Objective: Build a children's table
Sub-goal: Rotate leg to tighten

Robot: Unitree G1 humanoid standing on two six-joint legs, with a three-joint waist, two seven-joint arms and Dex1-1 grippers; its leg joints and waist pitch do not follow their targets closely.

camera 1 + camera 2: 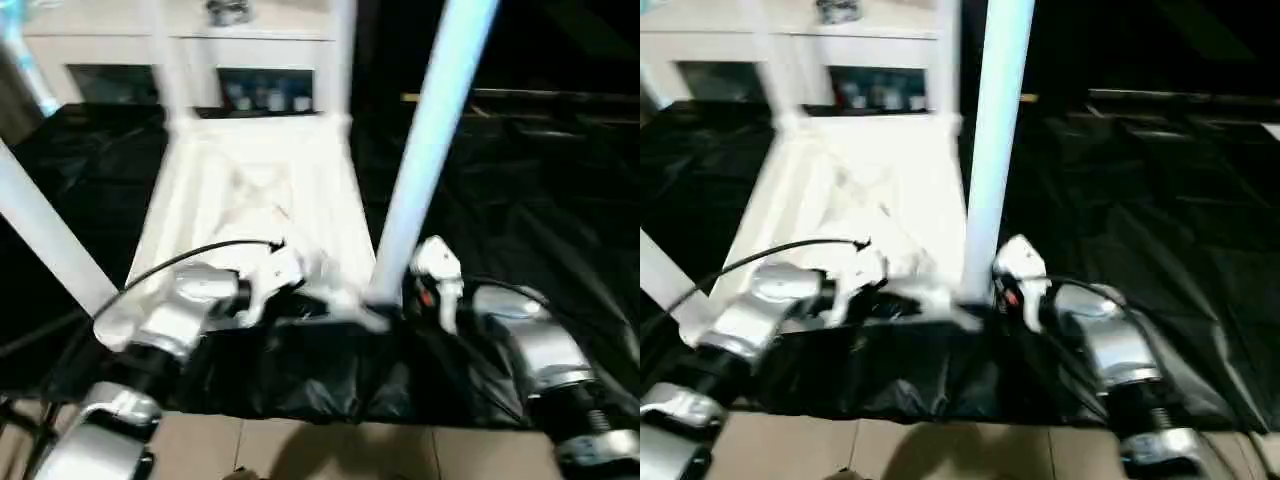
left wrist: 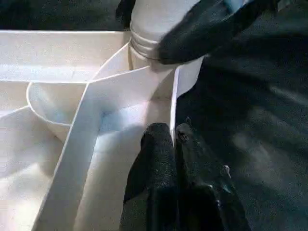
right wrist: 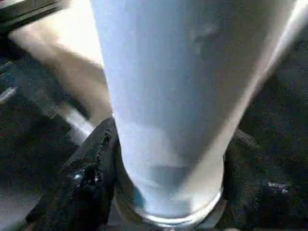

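At the near right corner of the upturned tabletop [image 1: 250, 200], which lies ribbed side up on a black sheet [image 1: 520, 220], a white tapered leg [image 1: 425, 150] stands in its round corner socket [image 2: 144, 48], and the step in hand looks like seating that leg fully. The right tool [image 3: 163, 168] has its two black fingers [image 3: 86, 173] set on either side of the leg's base, clamped around it just above the threaded collar. The left tool [image 2: 175, 139] has its fingers closed on either side of the tabletop's thin edge wall, pinching it between them just beside the socket. To do this well, the left tool should brace the tabletop firmly so it does not slide on the slippery sheet, while the right one keeps the leg upright and turns it in line with the socket; a tilted leg would likely bind or cross its thread. Other legs [image 1: 45, 235] already rise from the tabletop's other corners, so the arms need room to avoid knocking them.
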